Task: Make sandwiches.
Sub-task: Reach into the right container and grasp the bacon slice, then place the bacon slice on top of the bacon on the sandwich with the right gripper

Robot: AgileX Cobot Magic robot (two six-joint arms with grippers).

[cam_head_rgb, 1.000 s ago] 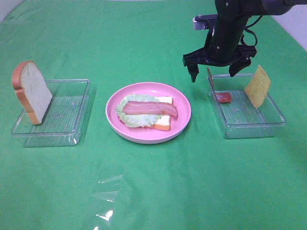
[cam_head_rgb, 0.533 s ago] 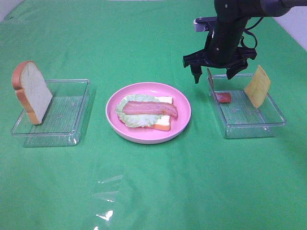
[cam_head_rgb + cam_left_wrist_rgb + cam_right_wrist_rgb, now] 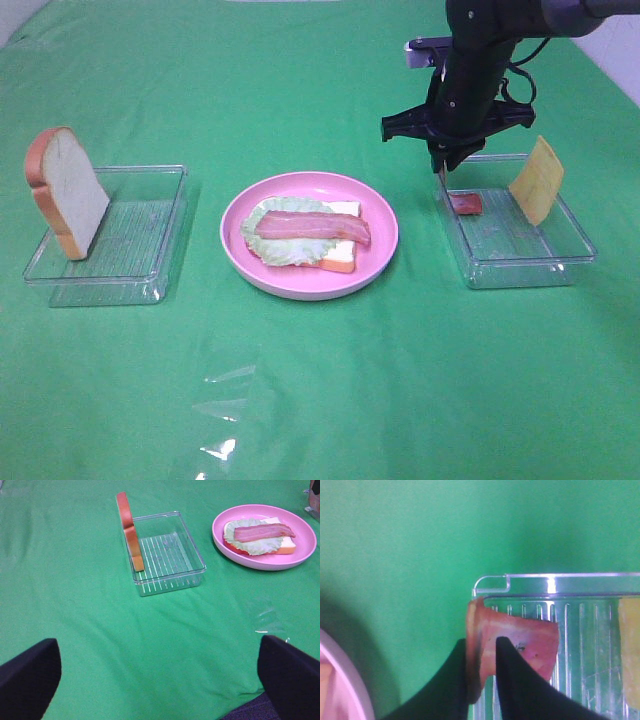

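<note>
The partial sandwich (image 3: 305, 235) lies on the pink plate (image 3: 300, 290): bread, tomato and lettuce with a bacon strip on top. A second bacon strip (image 3: 525, 637) leans in the far-left corner of the right tray (image 3: 520, 262). My right gripper (image 3: 441, 165) points down over it, and its black fingers (image 3: 515, 680) are pinched on the strip's upright edge. A cheese square (image 3: 537, 180) leans on that tray's far side. One bread slice (image 3: 65, 190) stands on edge at the left tray (image 3: 125, 245). My left gripper (image 3: 160, 680) is open and holds nothing.
Green cloth covers the whole table. In the left wrist view the bread slice (image 3: 128, 530) leans on the clear tray (image 3: 170, 555), with the plate (image 3: 300, 555) and sandwich (image 3: 260, 532) beyond it. A small scrap of clear film (image 3: 225, 415) lies near the front.
My right gripper went from wide open to shut, its fingers coming together on the upright bacon strip at the tray's corner. Nothing else has moved.
</note>
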